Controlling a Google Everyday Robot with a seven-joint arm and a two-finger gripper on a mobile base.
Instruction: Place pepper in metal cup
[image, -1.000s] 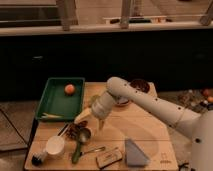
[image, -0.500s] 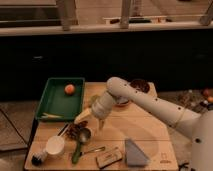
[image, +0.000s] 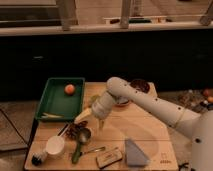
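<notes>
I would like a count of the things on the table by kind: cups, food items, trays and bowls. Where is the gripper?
Cups: 2 (metal cup, white cup)
Food items: 2 (pepper, orange fruit)
Trays: 1 (green tray)
Bowls: 1 (dark bowl)
Total: 6
The gripper hangs open just above the metal cup.

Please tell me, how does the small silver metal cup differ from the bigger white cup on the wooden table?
The small shiny silver metal cup is darker, with a dark reflective inside; the white cup is pale throughout. The metal cup looks smaller than the white cup. The metal cup sits directly below the robot's open gripper, with the slim dark-green pepper beside it; the white cup stands further left, near the table's front corner. Both are round and upright.
</notes>
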